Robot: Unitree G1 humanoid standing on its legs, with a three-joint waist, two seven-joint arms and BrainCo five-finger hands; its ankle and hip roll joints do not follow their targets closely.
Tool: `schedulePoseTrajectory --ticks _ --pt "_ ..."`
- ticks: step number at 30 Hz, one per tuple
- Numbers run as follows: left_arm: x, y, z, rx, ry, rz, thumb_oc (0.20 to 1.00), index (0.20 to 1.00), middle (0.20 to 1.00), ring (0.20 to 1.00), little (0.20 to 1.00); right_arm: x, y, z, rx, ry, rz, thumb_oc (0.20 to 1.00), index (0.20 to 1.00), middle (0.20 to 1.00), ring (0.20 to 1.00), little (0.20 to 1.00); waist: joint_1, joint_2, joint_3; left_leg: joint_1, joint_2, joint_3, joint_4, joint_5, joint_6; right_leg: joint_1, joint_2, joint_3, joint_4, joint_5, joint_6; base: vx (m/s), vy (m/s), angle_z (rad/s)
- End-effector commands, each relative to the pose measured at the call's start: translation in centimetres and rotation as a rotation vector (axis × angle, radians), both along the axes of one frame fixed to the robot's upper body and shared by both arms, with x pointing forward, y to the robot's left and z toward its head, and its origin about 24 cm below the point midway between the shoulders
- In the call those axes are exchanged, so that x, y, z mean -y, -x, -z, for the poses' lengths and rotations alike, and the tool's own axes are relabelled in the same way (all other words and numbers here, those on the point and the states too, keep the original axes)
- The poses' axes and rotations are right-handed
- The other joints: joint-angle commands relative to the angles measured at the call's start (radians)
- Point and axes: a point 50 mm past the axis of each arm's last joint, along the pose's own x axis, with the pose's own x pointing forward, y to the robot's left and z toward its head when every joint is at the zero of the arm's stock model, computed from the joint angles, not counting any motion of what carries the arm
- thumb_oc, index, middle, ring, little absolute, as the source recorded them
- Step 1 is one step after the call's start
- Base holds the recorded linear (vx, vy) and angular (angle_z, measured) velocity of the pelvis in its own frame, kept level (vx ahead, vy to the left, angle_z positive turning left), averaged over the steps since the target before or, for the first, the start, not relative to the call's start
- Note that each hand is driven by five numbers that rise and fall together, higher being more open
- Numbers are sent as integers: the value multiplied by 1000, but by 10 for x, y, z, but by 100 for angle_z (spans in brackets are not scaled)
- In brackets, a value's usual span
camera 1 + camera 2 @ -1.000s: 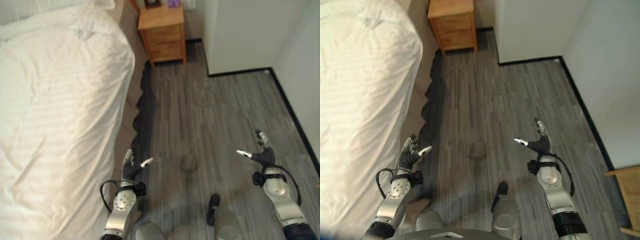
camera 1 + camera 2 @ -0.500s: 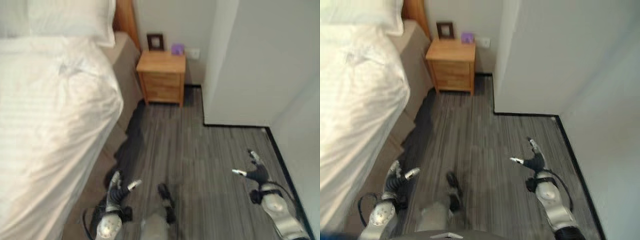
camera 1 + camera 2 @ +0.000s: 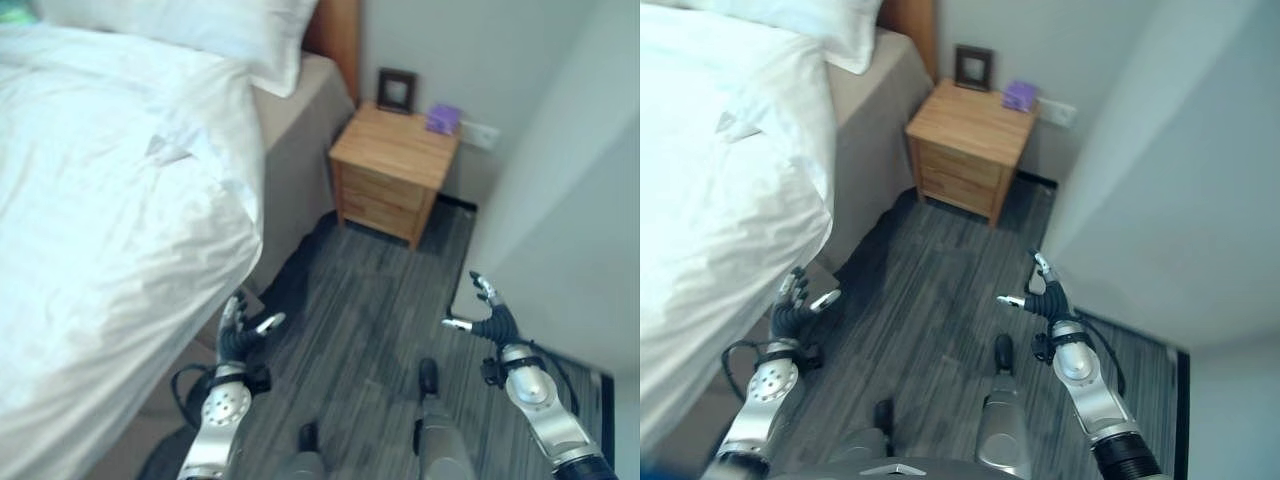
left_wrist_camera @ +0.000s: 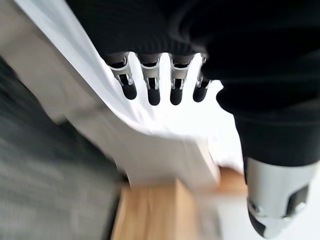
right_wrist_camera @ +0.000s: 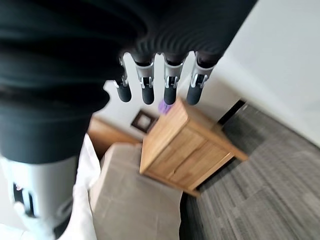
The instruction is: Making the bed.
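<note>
Both hands raised — fingers straight (empty).

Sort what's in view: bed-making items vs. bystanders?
Job:
white duvet, hanging over the bed's side
pillow at the head
mattress side, bare
left hand, open, beside the duvet edge
right hand, open, over the floor

Bystanders:
wooden nightstand
picture frame on it
purple object on it
</note>
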Motion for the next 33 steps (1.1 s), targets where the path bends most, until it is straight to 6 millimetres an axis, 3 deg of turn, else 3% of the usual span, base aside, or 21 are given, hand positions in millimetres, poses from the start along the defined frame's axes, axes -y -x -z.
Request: schedulePoseTrajectory --ticks 1,3,4,5,6,8,10,11,12,13,15,17,19,22,23,27,28,29,30,32,33 --pt "11 -13 -25 159 45 31 1000 1000 1000 1000 1000 15 -8 -33 144 43 5 1000 1000 1000 1000 1000 -37 12 8 -38 85 202 327 27 -101 58 -69 -82 -60 82 32 171 -380 146" --pt "7 -12 -26 160 47 24 1000 1000 1000 1000 1000 21 -8 -35 156 29 37 1000 1000 1000 1000 1000 -37 16 4 -81 165 337 383 48 -92 116 -58 -170 -67 39 -5 238 -264 101" --pt "7 -12 -26 160 47 24 1000 1000 1000 1000 1000 21 -9 -35 156 28 37 1000 1000 1000 1000 1000 -39 13 1 -84 162 337 376 57 -90 114 -60 -171 -72 45 -7 285 -228 124" --pt "1 -9 -27 155 29 32 1000 1000 1000 1000 1000 25 -8 -36 152 25 50 1000 1000 1000 1000 1000 -31 15 -3 -117 171 453 360 22 -73 168 -63 -239 -75 11 -17 252 -170 101" --pt "-1 -9 -27 150 19 35 1000 1000 1000 1000 1000 25 -9 -37 154 24 45 1000 1000 1000 1000 1000 -22 16 -3 -154 160 497 334 25 -68 190 -66 -271 -75 -4 -18 349 -187 138" --pt "-5 -9 -27 142 19 24 1000 1000 1000 1000 1000 26 -9 -38 152 29 45 1000 1000 1000 1000 1000 -7 32 -13 -181 183 604 252 45 -78 234 -64 -333 -80 -44 -10 288 -29 90" --pt "-9 -8 -26 128 15 14 1000 1000 1000 1000 1000 27 -11 -37 145 40 51 1000 1000 1000 1000 1000 2 50 -25 -188 226 732 168 118 -83 290 -57 -411 -86 -76 -1 241 0 43" --pt "-9 -8 -26 126 15 16 1000 1000 1000 1000 1000 28 -11 -37 144 42 53 1000 1000 1000 1000 1000 -4 50 -24 -178 219 726 146 131 -90 302 -53 -419 -93 -80 -2 290 44 123" --pt "-10 -6 -23 102 11 20 1000 1000 1000 1000 1000 28 -13 -39 145 57 52 1000 1000 1000 1000 1000 4 63 -45 -187 247 820 50 198 -88 370 -41 -494 -108 -102 6 363 51 117" --pt "-11 -5 -21 93 4 17 1000 1000 1000 1000 1000 27 -14 -41 153 59 41 1000 1000 1000 1000 1000 17 61 -52 -207 270 864 41 213 -80 397 -42 -515 -106 -109 7 480 90 98" --pt "-13 -4 -20 83 -2 19 1000 1000 1000 1000 1000 27 -15 -43 159 59 35 1000 1000 1000 1000 1000 17 59 -59 -218 282 853 23 234 -86 430 -37 -531 -107 -123 11 350 72 70" --pt "-18 6 -14 37 -5 14 1000 1000 1000 1000 1000 15 -17 -45 157 71 -28 1000 1000 1000 1000 1000 48 58 -90 -193 241 782 -45 260 -77 473 -54 -545 -46 -113 42 527 176 63" --pt "-25 9 -14 16 -39 9 1000 1000 1000 1000 1000 12 -19 -47 168 92 -43 1000 1000 1000 1000 1000 56 30 -93 -154 186 792 -62 228 -36 455 -114 -548 125 -93 49 377 165 20" --pt "-39 1 -20 8 -113 -12 1000 1000 1000 1000 1000 1 -28 -52 191 83 -64 1000 1000 1000 1000 1000 43 -10 -70 -78 105 790 -116 169 16 352 -211 -501 371 58 94 268 100 80" --pt "-45 -3 -31 44 -147 -16 1000 1000 1000 1000 1000 -1 -32 -59 220 89 -75 1000 1000 1000 1000 1000 37 -18 -61 -44 104 777 -135 155 17 282 -235 -487 390 67 90 335 -116 90" --pt "-51 -10 -44 90 -162 -16 1000 1000 1000 1000 1000 1 -39 -70 257 111 -66 1000 1000 1000 1000 1000 28 -35 -49 -14 121 741 -148 155 -11 227 -227 -481 265 11 62 266 -197 70" --pt "-54 -10 -47 97 -167 -18 1000 1000 1000 1000 1000 3 -40 -71 260 114 -59 1000 1000 1000 1000 1000 20 -41 -46 0 131 725 -155 156 -32 204 -215 -476 164 4 57 336 -320 81" --pt "-57 -11 -49 106 -168 -28 1000 1000 1000 1000 1000 9 -42 -73 262 102 -29 1000 1000 1000 1000 1000 5 -47 -46 27 136 688 -168 145 -66 168 -204 -440 3 17 71 481 -403 80" --pt "-61 -11 -51 107 -177 -37 1000 1000 1000 1000 1000 11 -43 -75 266 103 -18 1000 1000 1000 1000 1000 -6 -48 -45 40 143 677 -170 143 -82 153 -200 -421 -68 53 82 493 -348 82" --pt "-68 -9 -50 94 -189 -64 1000 1000 1000 1000 1000 17 -44 -77 274 104 9 1000 1000 1000 1000 1000 -23 -51 -47 80 158 661 -168 130 -112 109 -218 -393 -166 125 105 405 -247 67" --pt "-69 -9 -49 93 -191 -64 1000 1000 1000 1000 1000 17 -44 -77 273 104 8 1000 1000 1000 1000 1000 -22 -50 -48 84 157 658 -170 126 -116 114 -216 -390 -174 127 108 316 -210 55"
